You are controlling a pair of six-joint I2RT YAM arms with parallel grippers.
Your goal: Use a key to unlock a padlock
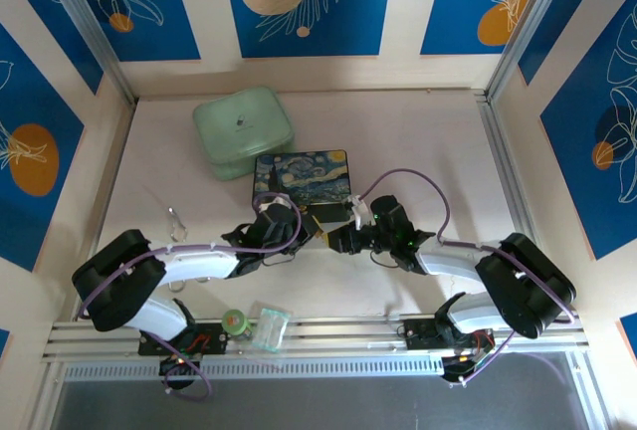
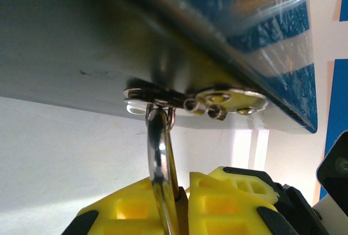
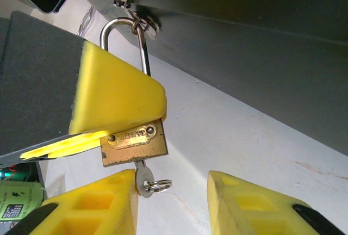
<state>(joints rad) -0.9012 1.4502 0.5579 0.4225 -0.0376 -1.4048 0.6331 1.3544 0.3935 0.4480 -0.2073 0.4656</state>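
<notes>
Left gripper [image 2: 182, 194] pinched tight on small brass padlock with silver hoop [image 3: 133, 143]. Right gripper [image 3: 171, 185] fingers apart, holding nothing. Tiny silver key [image 3: 144, 179] sits in padlock bottom, just beside one right finger. Risk: finger bumps key, key falls out or bends.

Inspection count for you: two grippers over the desk [image 1: 428, 141], the left gripper [image 2: 182, 191] and the right gripper [image 3: 171, 191].

- One padlock [image 3: 133, 145], directly ahead of the right gripper.
- One key [image 3: 142, 178], between the right gripper's fingers, carrying one small ring [image 3: 159, 185].
- One painted box [image 1: 299, 173], just beyond both grippers.
- One pale green case [image 1: 242, 131], farther out past the left gripper.
- One wire loop [image 1: 177, 223], left of the left gripper.
- One clear plastic container [image 1: 269, 327] and one green-capped item [image 1: 234, 322], behind the left gripper.
</notes>
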